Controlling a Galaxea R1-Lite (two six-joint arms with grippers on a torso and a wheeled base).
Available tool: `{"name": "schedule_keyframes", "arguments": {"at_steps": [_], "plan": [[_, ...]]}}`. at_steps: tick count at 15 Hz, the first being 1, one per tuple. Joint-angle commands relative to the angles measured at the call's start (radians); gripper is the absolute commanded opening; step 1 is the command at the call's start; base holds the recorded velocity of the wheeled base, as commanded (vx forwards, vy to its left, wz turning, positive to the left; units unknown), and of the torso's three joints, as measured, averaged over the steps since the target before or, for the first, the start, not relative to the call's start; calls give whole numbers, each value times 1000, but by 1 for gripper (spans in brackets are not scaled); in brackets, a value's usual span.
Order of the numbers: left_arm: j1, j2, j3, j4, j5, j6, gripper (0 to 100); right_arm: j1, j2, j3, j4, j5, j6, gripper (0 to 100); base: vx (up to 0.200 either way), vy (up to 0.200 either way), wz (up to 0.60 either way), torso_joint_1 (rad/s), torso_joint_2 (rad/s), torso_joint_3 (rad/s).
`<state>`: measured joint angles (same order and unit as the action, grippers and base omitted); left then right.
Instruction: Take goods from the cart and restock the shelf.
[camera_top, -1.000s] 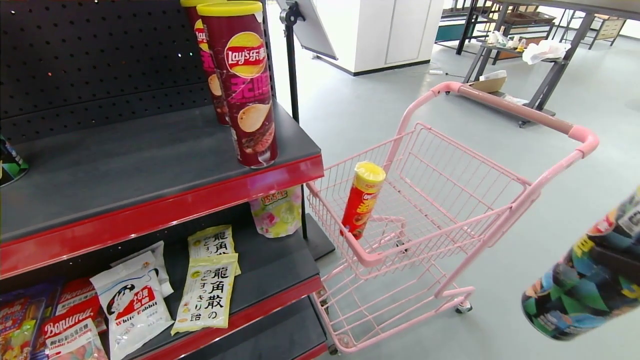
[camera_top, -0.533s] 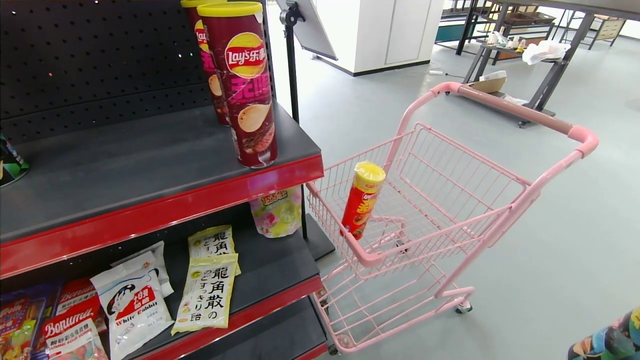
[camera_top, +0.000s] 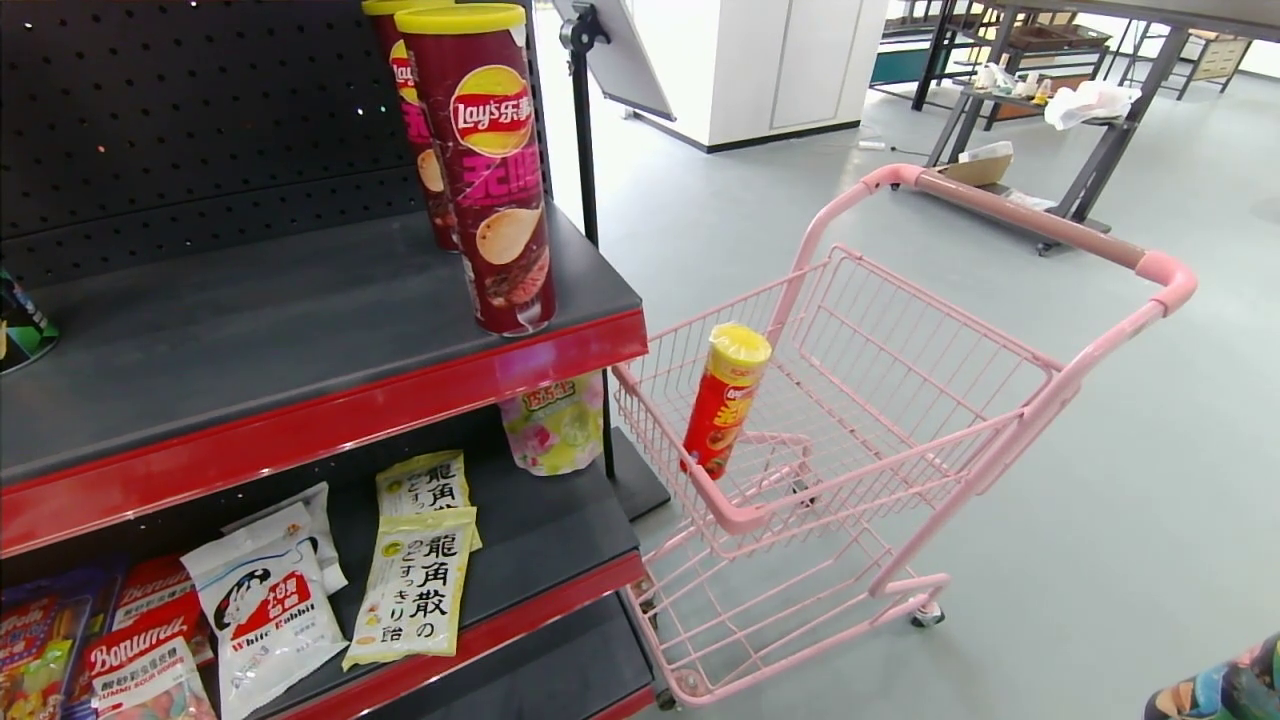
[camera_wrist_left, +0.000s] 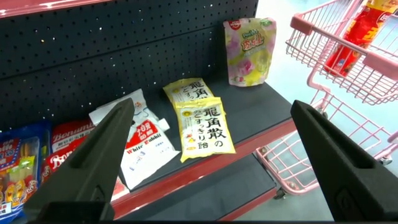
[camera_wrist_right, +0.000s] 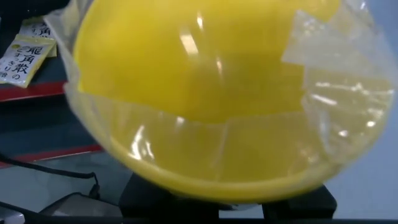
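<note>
A red chip can with a yellow lid (camera_top: 722, 400) stands upright in the front corner of the pink cart's (camera_top: 730, 515) basket. It shows again as the red can (camera_wrist_left: 354, 37) in the left wrist view. Two tall maroon chip cans (camera_top: 495, 170) stand at the right end of the upper shelf (camera_top: 250, 330). A multicoloured can (camera_top: 1215, 690) peeks in at the head view's lower right corner, held by my right gripper. Its yellow lid (camera_wrist_right: 205, 74) sits close before the right wrist camera. My left gripper (camera_wrist_left: 212, 106) is open, facing the lower shelf.
Flat yellow packets (camera_top: 415, 585), a white candy bag (camera_top: 265, 610) and a pink-green pouch (camera_top: 555, 420) lie on the lower shelf. A black pole (camera_top: 585, 150) rises between shelf and cart. Grey floor opens to the right; metal tables (camera_top: 1050, 100) stand far back.
The multicoloured can in my right gripper has dropped from the head view's right side to its lower right corner. Shelf, cart and red can have not moved.
</note>
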<state>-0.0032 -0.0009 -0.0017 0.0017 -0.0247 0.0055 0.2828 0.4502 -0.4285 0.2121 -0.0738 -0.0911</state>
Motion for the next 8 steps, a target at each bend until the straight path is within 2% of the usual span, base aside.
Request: {"name": "schedule_keyframes", "arguments": {"at_steps": [1, 4, 8], "plan": [[0, 1, 0, 0, 0, 1, 100, 1, -5, 11, 0, 0, 1, 0, 0, 0, 0, 27, -61, -46], [0, 1, 0, 0, 0, 1, 100, 1, -4, 13, 0, 0, -1, 0, 0, 0, 0, 119, -375, -253], [0, 1, 0, 0, 0, 1, 100, 3, 5, 13, -2, 2, -3, 0, 0, 0, 0, 187, -546, -355]]}}
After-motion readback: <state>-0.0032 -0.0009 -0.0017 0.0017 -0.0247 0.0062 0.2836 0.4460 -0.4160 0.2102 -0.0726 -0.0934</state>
